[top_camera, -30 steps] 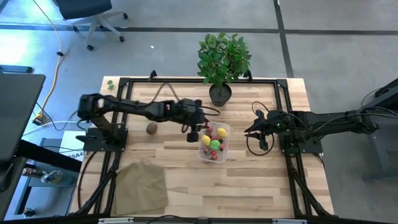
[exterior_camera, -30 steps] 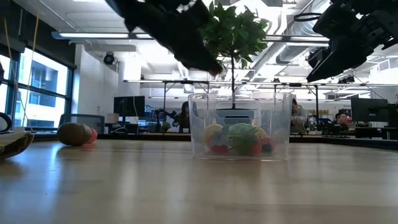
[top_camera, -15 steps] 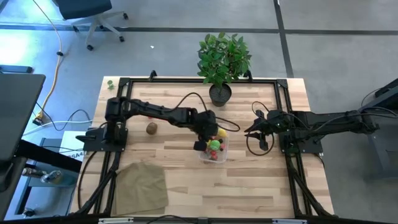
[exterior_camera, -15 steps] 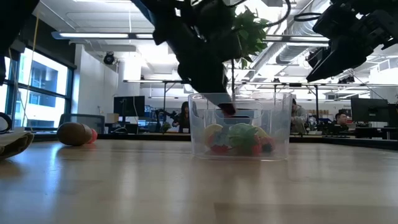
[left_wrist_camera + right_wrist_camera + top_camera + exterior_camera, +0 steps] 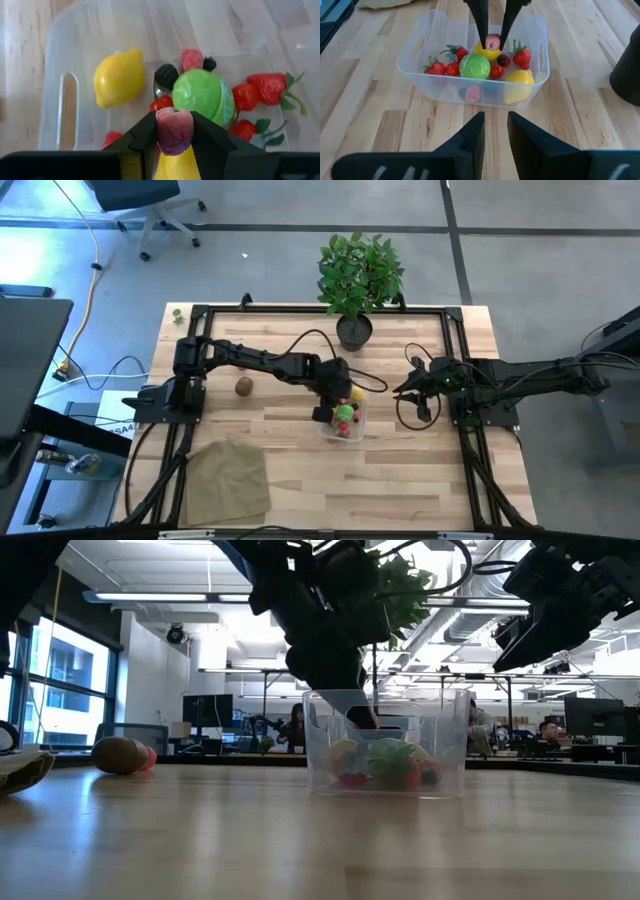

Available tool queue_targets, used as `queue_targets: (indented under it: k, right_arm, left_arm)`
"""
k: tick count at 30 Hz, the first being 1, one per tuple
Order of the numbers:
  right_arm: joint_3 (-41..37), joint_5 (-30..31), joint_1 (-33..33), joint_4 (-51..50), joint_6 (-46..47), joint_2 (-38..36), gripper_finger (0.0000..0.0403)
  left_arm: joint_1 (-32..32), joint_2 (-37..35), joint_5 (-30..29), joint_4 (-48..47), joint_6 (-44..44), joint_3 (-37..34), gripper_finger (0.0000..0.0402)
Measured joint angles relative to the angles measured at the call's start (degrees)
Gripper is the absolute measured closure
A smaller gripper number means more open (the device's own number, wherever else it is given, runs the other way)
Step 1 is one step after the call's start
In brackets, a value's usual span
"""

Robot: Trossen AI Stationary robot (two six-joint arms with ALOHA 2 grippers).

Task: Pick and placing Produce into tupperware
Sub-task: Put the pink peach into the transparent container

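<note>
Your pink-purple fruit [image 5: 174, 131] sits pinched between the left gripper [image 5: 174, 137] fingers, low inside the tupperware [image 5: 343, 412] at the centre of the high view — just above the green cabbage [image 5: 203, 96] and lemon [image 5: 119, 78]. This is the drop step. Next, spread the fingers, then lift straight out past the rim. The right gripper [image 5: 494, 132] waits right of the container, fingers slightly apart, holding nothing. 1 brown piece [image 5: 243, 386] lies further left.

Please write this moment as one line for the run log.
left gripper: holds pink fruit inside tupperware | right gripper: waits beside, empty
</note>
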Motion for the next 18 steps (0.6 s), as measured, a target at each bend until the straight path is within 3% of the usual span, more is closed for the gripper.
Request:
queue_targets:
  k: [12,18]
  right_arm:
    - [0.0,0.0,-0.01,0.0,0.0,0.0,0.0329]
    - [0.0,0.0,0.01,-0.01,0.0,0.0,0.0329]
  left_arm:
    - [0.0,0.0,0.87,-0.48,-0.36,0.0,0.0301]
    - [0.0,0.0,0.49,-0.66,-1.02,0.0,0.0255]
